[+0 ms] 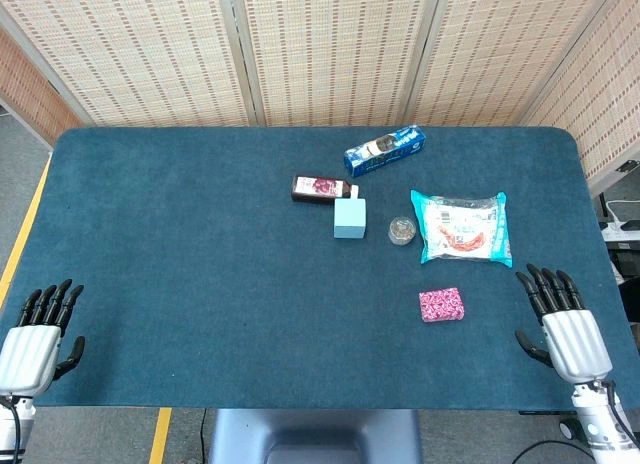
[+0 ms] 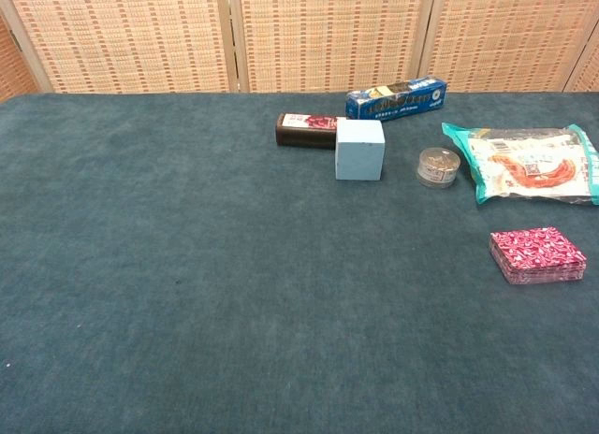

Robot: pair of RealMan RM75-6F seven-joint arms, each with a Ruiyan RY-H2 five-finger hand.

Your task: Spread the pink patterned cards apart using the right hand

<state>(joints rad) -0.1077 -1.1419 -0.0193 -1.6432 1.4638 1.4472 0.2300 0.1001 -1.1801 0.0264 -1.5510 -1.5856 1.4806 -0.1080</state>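
Note:
The pink patterned cards (image 1: 441, 305) lie as one squared stack on the blue table, front right; in the chest view the stack (image 2: 537, 254) sits at the right edge. My right hand (image 1: 561, 319) hovers above the table's right front corner, fingers straight and apart, holding nothing, a short way right of the stack. My left hand (image 1: 40, 336) hovers above the left front corner, also with fingers apart and holding nothing. Neither hand shows in the chest view.
Behind the cards lie a teal snack bag (image 1: 462, 225), a small clear round jar (image 1: 402, 230), a light blue box (image 1: 350, 218), a dark bottle on its side (image 1: 322, 188) and a blue carton (image 1: 385, 149). Bamboo screens stand behind the table (image 1: 200, 284).

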